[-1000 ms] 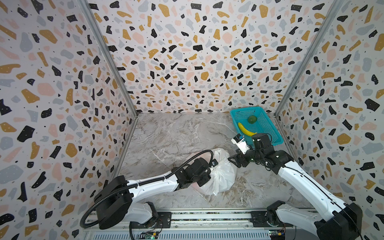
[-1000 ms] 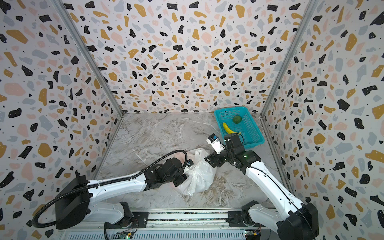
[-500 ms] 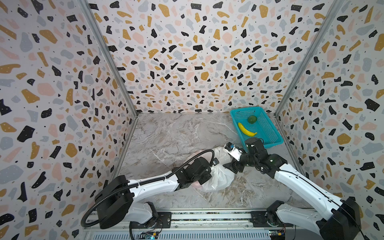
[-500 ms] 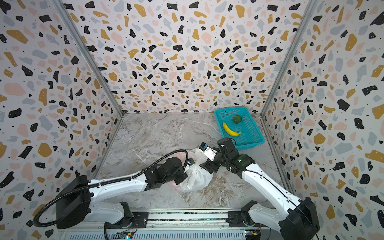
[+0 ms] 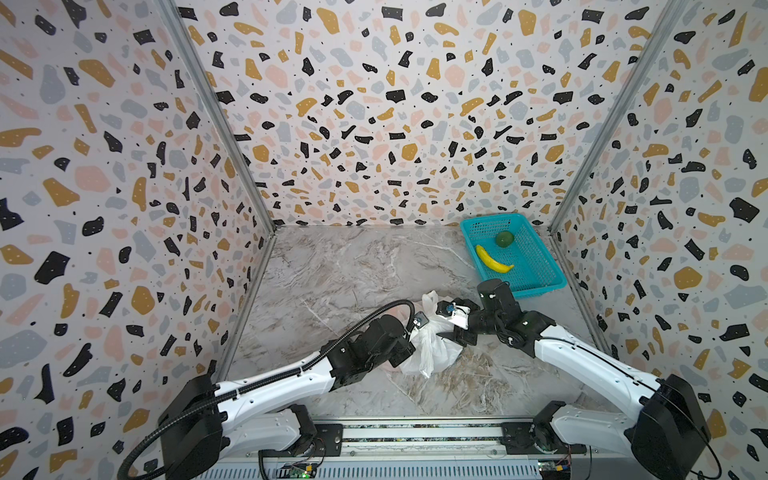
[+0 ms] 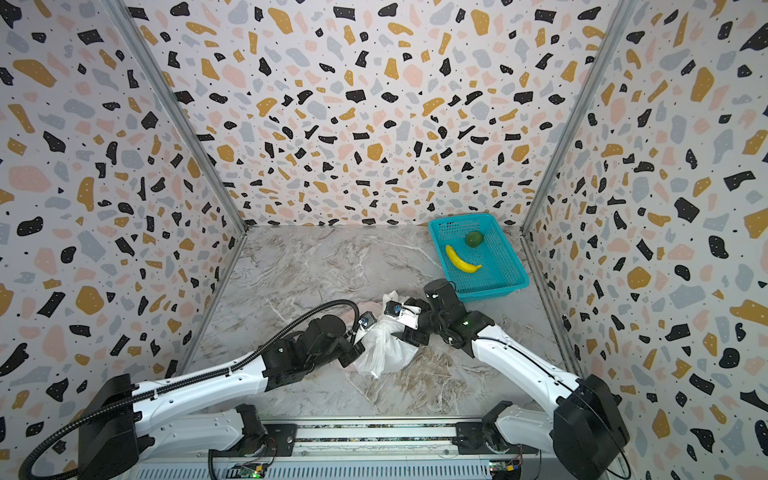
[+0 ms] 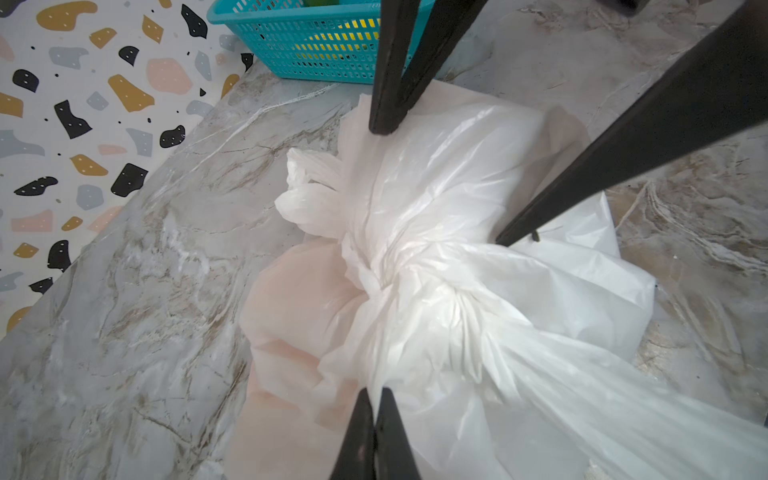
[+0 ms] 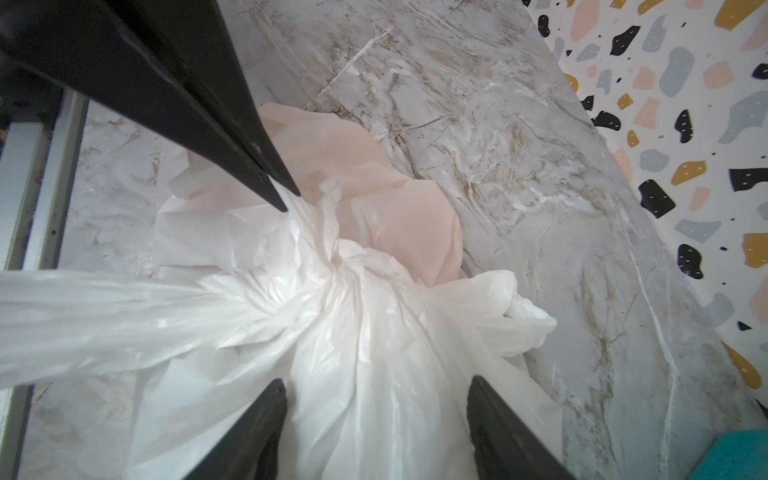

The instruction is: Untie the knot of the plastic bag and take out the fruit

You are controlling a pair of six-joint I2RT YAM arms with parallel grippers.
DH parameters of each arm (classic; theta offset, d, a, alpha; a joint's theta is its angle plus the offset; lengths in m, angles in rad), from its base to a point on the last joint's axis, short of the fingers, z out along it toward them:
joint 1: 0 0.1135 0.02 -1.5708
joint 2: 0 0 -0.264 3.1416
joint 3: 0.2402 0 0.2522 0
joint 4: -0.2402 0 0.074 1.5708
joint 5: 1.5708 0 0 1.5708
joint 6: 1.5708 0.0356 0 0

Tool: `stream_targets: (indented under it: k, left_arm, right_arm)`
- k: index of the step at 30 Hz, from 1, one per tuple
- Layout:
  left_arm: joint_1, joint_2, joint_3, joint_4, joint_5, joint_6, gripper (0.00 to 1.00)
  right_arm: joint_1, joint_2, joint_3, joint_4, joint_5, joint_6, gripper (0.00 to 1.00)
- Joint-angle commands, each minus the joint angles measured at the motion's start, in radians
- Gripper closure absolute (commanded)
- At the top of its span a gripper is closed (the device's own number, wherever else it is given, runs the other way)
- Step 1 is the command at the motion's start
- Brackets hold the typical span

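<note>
- Knot: a small tight twist of thin white plastic, on top of the bag, near the front middle of the desk.
- Bag: soft, light, crinkly and slippery. Probably easy to rip, so no hard yanks. Bunched up on the desk, between the two arms.
- Best spot to hold, at a guess: the floppy bits right beside the knot, one for each claw, then a slow pull apart.
- Fruit: hidden inside the bag, so no telling which pieces or how many. Probably small and quick to roll away once out.
- Left claw: squeezed closed, pinching a bit of bag plastic just beside the knot.
- Right claw: fingers wide apart, one on each side of the bag just below the knot, not squeezing anything yet.
- Pale pink patch: crumpled and puffed out, part of the bag itself.
- Desk: grey marble look, flat and smooth. Probably slippery, with a risk of the bag sliding during a pull.
- Blue basket: at the back right of the desk, apart from the bag, with a yellow banana and a round green ball inside.
- Walls: on three sides, pale with black, orange, pink and grey spots.
</note>
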Motion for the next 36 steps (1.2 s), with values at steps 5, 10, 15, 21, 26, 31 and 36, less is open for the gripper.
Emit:
stream_targets:
  k: [5, 10, 15, 21, 26, 31, 36]
  left_arm:
    - [-0.005, -0.025, -0.006, 0.016, -0.034, 0.014, 1.00]
    - [-0.004, -0.032, -0.004, 0.003, -0.066, 0.002, 1.00]
    - [-0.002, -0.060, -0.013, -0.005, -0.129, -0.037, 1.00]
    - [0.013, -0.113, -0.039, -0.004, -0.190, -0.100, 1.00]
    - [0.037, -0.153, -0.058, -0.019, -0.226, -0.144, 1.00]
    - [0.106, -0.192, -0.080, -0.039, -0.226, -0.197, 1.00]
    - [0.152, -0.223, -0.092, -0.065, -0.217, -0.234, 1.00]
  right_arm:
    - [0.004, 0.058, 0.073, 0.003, -0.048, -0.044, 0.75]
    - [0.004, 0.025, 0.067, -0.019, -0.048, -0.005, 1.00]
    - [-0.003, -0.031, 0.044, -0.031, -0.017, 0.075, 1.00]
    - [-0.044, -0.101, -0.008, -0.013, -0.006, 0.202, 1.00]
    - [-0.074, -0.162, -0.048, -0.003, 0.050, 0.293, 1.00]
    - [-0.120, -0.200, -0.082, -0.003, 0.064, 0.389, 1.00]
    - [-0.151, -0.242, -0.129, 0.014, 0.068, 0.495, 1.00]
